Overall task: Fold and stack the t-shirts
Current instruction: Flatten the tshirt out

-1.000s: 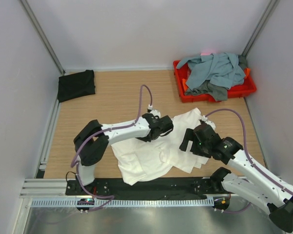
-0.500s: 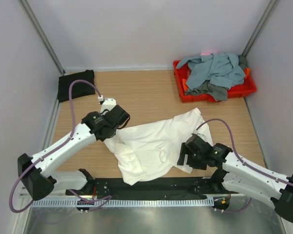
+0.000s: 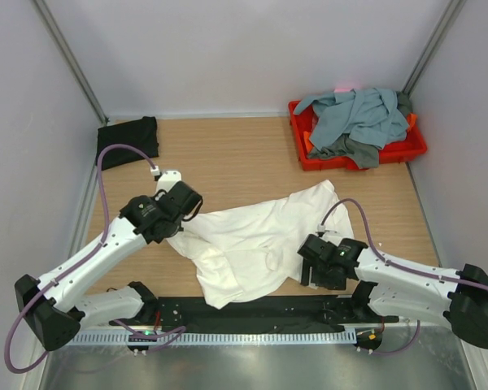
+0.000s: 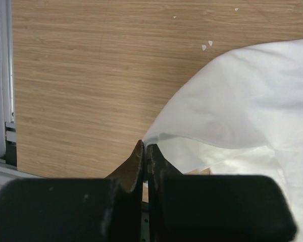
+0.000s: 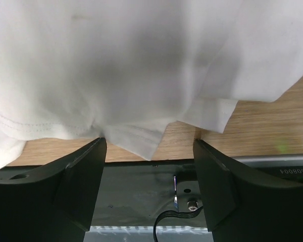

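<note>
Spreading out the white t-shirt [image 3: 256, 240], crumpled at lower center of the frame. My left gripper [image 4: 144, 151] is pinched tight on its left edge. My right gripper [image 5: 149, 145] has its fingers apart around the bottom hem. Next up, I reckon: close right, then pull flat.

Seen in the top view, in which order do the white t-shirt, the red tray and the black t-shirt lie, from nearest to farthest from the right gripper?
1. white t-shirt, directly at the right gripper, mid-table.
2. red tray, far right.
3. black t-shirt, far left corner.
</note>
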You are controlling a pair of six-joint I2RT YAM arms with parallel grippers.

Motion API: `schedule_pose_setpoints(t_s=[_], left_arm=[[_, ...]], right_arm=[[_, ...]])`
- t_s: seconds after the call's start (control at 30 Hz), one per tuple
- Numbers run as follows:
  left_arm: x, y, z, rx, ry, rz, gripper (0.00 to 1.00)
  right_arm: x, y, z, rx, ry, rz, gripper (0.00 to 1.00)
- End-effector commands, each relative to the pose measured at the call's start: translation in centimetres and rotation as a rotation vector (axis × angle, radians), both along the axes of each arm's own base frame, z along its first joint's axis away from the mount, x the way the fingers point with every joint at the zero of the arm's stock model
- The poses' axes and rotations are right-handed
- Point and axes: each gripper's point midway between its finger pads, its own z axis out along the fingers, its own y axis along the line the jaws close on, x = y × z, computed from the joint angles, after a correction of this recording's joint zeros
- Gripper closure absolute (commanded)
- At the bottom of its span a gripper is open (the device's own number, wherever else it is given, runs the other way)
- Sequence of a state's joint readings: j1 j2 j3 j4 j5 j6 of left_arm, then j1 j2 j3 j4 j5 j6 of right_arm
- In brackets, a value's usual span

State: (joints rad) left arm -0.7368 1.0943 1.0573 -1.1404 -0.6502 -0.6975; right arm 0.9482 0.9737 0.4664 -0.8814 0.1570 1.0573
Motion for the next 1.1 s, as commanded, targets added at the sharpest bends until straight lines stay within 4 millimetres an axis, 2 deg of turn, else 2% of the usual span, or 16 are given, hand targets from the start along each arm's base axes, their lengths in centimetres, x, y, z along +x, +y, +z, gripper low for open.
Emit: schedule_pose_setpoints(t_s=[0.0, 0.13, 0.4, 0.43, 0.57, 0.6, 0.63, 0.7, 0.73, 0.8, 0.83, 0.87, 0.9, 1.0, 1.03, 1.07], left_arm=[[0.4, -0.1, 0.6, -0.031, -0.04, -0.004, 1.0], [0.4, -0.1, 0.6, -0.039, -0.046, -0.007, 1.0], [0.3, 0.1, 0.8, -0.046, -0.057, -0.002, 1.0], [0.3, 0.1, 0.9, -0.049, -0.06, -0.002, 1.0], [0.3, -0.1, 2.6, -0.077, -0.077, -0.013, 1.0], [0.3, -0.3, 3.2, -0.093, -0.083, -0.021, 1.0], [0.4, -0.6, 4.7, -0.113, -0.105, -0.039, 1.0], [0.4, -0.8, 6.9, -0.16, -0.153, -0.061, 1.0], [0.5, -1.1, 8.8, -0.194, -0.191, -0.086, 1.0], [0.4, -1.1, 11.1, -0.23, -0.244, -0.116, 1.0], [0.5, -1.3, 13.4, -0.264, -0.293, -0.133, 1.0], [0.5, -1.2, 14.6, -0.255, -0.314, -0.162, 1.0], [0.6, -1.2, 17.1, -0.277, -0.364, -0.173, 1.0], [0.4, -0.7, 20.5, -0.265, -0.422, -0.221, 1.0], [0.2, -0.5, 22.8, -0.285, -0.466, -0.228, 1.0], [-0.1, -0.3, 23.9, -0.285, -0.488, -0.249, 1.0]], right_arm=[[1.3, 1.2, 0.1, 0.023, -0.041, -0.024, 0.27], [1.9, 2.1, -0.1, 0.042, -0.058, -0.025, 0.43], [2.9, 3.7, 1.3, 0.078, -0.078, 0.007, 0.87], [3.3, 4.0, 2.0, 0.085, -0.095, 0.007, 0.98], [5.9, 5.0, 6.6, 0.099, -0.219, 0.029, 0.99], [6.8, 5.1, 8.1, 0.1, -0.261, 0.028, 0.98], [8.1, 6.0, 11.6, 0.134, -0.324, 0.026, 0.98], [10.1, 6.1, 15.8, 0.128, -0.436, 0.027, 0.99], [11.2, 6.9, 20.2, 0.171, -0.508, 0.021, 0.99], [12.8, 6.6, 24.9, 0.16, -0.619, 0.022, 0.99], [13.8, 7.0, 29.5, 0.207, -0.696, 0.009, 0.99], [14.2, 6.8, 31.9, 0.219, -0.745, 0.003, 0.99], [14.7, 6.2, 36.8, 0.245, -0.847, 0.004, 0.99], [15.5, 5.5, 42.4, 0.264, -0.964, -0.002, 0.98], [15.0, 4.3, 46.4, 0.295, -1.046, 0.0, 0.98], [15.0, 4.1, 47.7, 0.304, -1.073, 0.007, 0.99]])
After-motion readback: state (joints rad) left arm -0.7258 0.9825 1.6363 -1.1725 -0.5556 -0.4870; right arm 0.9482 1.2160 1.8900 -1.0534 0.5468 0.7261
